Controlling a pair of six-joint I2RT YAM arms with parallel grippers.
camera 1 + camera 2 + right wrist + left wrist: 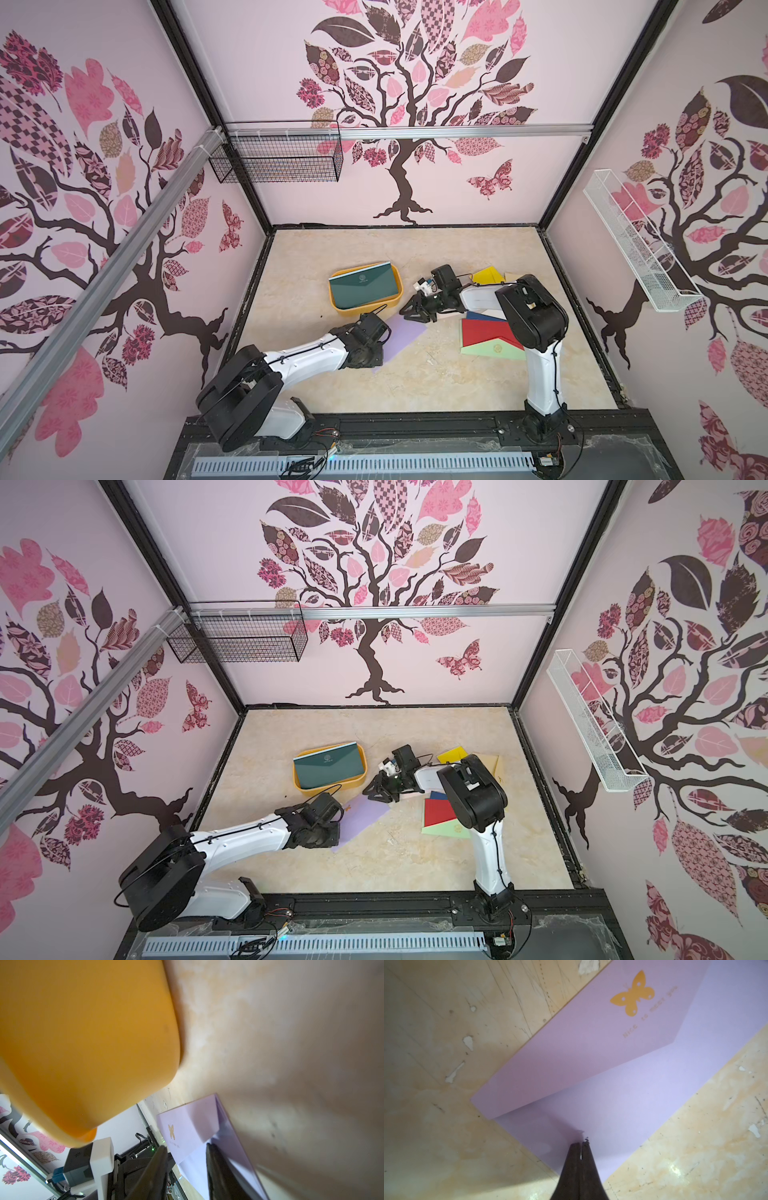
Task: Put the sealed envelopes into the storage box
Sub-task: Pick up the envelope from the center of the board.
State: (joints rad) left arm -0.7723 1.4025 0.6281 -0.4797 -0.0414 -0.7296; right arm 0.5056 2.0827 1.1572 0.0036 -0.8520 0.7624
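Note:
The orange storage box (pixel 356 308) (pixel 323 789) (pixel 83 1043) sits mid-table with a dark green envelope (pixel 363 286) on top inside it. A lilac envelope (pixel 404 337) (pixel 366 817) (pixel 612 1084) with a butterfly emblem lies flat in front of the box. My left gripper (pixel 581 1143) is shut, its tips on that envelope's near part. At the envelope's far corner (pixel 187 1126) my right gripper (pixel 408 313) (pixel 186 1146) stands open, one finger on each side of the paper's edge. More envelopes lie to the right: red (pixel 484 332), pale green (pixel 492 352), navy (pixel 481 316), yellow (pixel 490 274).
A black wire basket (pixel 282 158) hangs on the back wall at the left. A white wire basket (pixel 636 245) hangs on the right wall. The right arm's elbow (pixel 532 311) stands over the envelope pile. Black frame rails edge the table.

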